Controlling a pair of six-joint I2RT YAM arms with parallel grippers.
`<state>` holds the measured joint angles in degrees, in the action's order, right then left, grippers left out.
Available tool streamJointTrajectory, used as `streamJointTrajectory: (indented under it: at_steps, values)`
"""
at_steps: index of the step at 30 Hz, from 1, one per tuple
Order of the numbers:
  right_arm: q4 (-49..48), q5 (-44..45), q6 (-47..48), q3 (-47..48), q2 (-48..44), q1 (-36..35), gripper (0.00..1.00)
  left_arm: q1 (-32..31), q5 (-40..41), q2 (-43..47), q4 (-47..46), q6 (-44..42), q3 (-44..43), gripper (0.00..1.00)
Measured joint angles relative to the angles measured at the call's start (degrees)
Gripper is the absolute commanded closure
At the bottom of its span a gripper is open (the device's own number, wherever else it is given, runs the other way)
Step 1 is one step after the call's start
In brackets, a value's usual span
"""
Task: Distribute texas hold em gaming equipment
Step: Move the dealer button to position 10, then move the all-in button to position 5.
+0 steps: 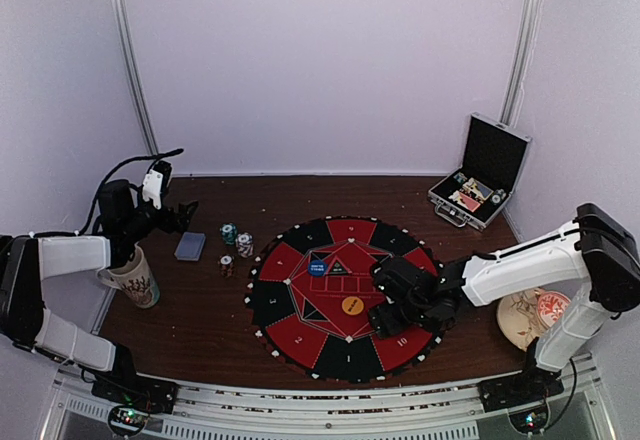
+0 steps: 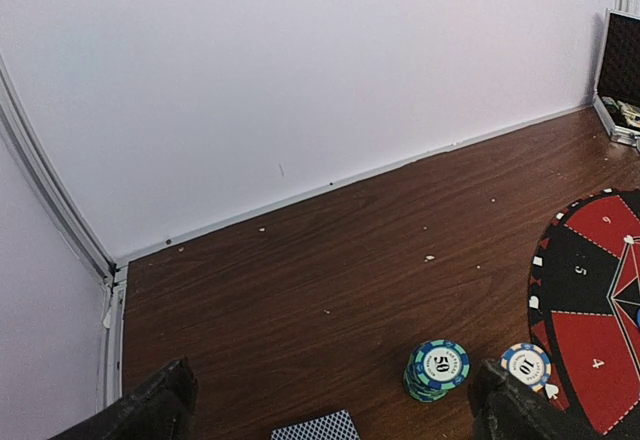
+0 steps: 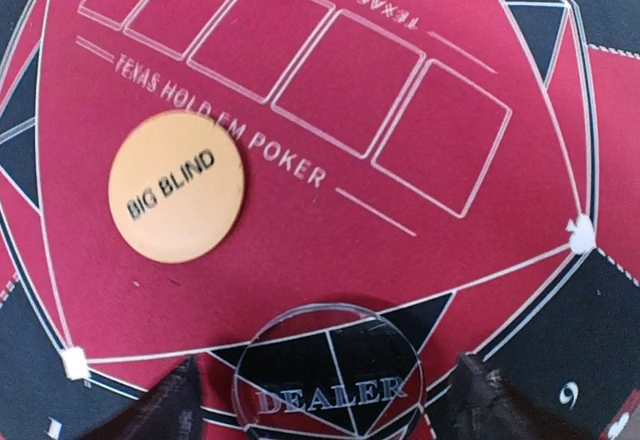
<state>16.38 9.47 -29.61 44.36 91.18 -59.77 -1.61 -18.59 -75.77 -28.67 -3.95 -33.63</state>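
A clear round DEALER button (image 3: pixel 330 380) lies flat on the red and black poker mat (image 3: pixel 400 250), between the fingers of my open right gripper (image 3: pixel 325 392), with a gap on each side. An orange BIG BLIND disc (image 3: pixel 177 200) lies to its upper left. From above, the right gripper (image 1: pixel 386 310) hovers over the mat (image 1: pixel 300 335) beside the orange disc (image 1: pixel 352 305), and a blue disc (image 1: pixel 318 266) lies further back. My left gripper (image 2: pixel 330 405) is open above the table, left of the mat. Below it are the card deck (image 2: pixel 315 428) and a teal chip stack (image 2: pixel 437 368).
A patterned mug (image 1: pixel 135 280) stands under the left arm. Chip stacks (image 1: pixel 244 244) and the deck (image 1: pixel 190 247) sit left of the mat. An open silver-edged case (image 1: pixel 480 175) stands at the back right. A round plate (image 1: pixel 535 315) lies by the right arm.
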Motion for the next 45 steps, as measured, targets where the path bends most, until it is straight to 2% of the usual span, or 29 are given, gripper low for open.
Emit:
streamJointTrajectory:
  at_steps: [5, 11, 14, 18, 25, 43, 45]
  values:
    - [3.65, 0.37, 1.51, 4.39, -2.16, -0.02, 0.03, 0.0, -0.02, -0.02, 0.0, 0.0, 0.0, 0.02]
    - [6.38, 3.87, 4.33, 18.01, 0.63, -0.02, 0.03, 0.0, 0.07, -0.2, 0.0, 0.0, 0.0, 0.02]
    - [7.15, 6.47, 5.68, 25.57, 6.69, -0.02, 0.09, 0.0, 0.37, -0.2, 0.0, 0.0, 0.0, 0.02]
    - [8.0, 8.26, 7.15, 30.71, 14.05, 0.02, 0.18, 0.0, 0.46, -0.2, 0.0, 0.0, 0.0, 0.02]
    - [8.59, 6.88, 8.28, 32.22, 20.87, 1.84, 0.27, 0.0, 0.48, -0.17, 0.0, 0.0, 0.0, 0.02]
    - [4.35, -2.03, 10.14, 33.79, 26.73, 9.03, 0.42, 0.0, 0.59, -0.17, 0.0, 0.0, 0.0, 0.02]
    - [4.04, -2.69, 10.05, 35.12, 27.78, 9.49, 0.47, 0.0, 0.59, -0.17, 0.02, 0.0, 0.0, 0.02]
